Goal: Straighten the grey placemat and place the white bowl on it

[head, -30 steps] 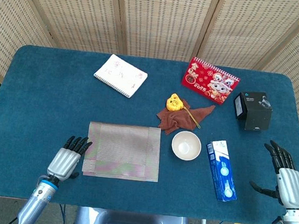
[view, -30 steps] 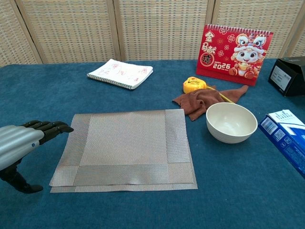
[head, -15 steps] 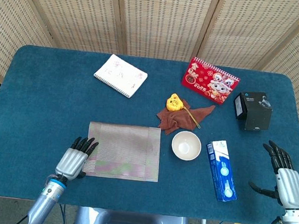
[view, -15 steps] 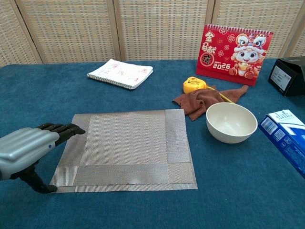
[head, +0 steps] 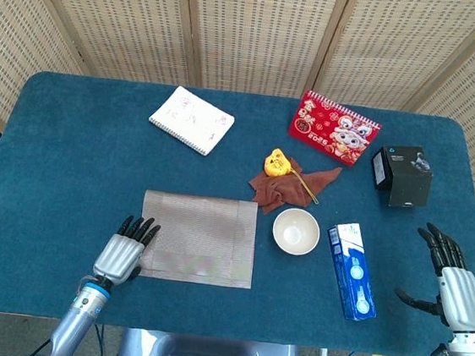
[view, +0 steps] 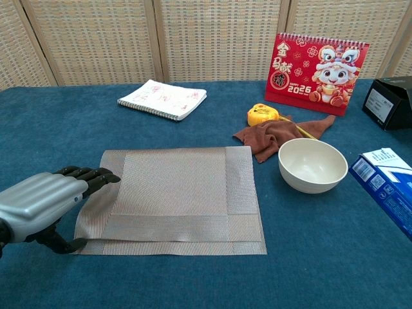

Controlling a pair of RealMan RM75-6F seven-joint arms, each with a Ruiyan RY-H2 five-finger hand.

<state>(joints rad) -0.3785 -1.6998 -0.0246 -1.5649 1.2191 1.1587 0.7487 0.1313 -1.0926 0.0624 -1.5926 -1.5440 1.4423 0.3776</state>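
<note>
The grey placemat [head: 201, 238] [view: 180, 193] lies at the front centre of the blue table, a second layer showing along its front edge. To its right the white bowl [head: 295, 232] [view: 313, 165] stands upright and empty, apart from the mat. My left hand [head: 123, 251] [view: 45, 199] is at the mat's left edge, fingers stretched over that edge and thumb by the front-left corner. Whether it pinches the mat does not show. My right hand [head: 455, 286] hovers at the table's right front edge, fingers spread, holding nothing.
A blue carton [head: 352, 271] lies just right of the bowl. Behind the bowl are a brown cloth [head: 288, 186] and a yellow toy [head: 276, 162]. Further back are a red calendar [head: 334, 129], a notebook [head: 192, 120] and a black box [head: 401, 175].
My left hand has moved right onto the mat's left edge. The mat has shifted slightly right and squared up. The bowl and right hand have stayed put.
</note>
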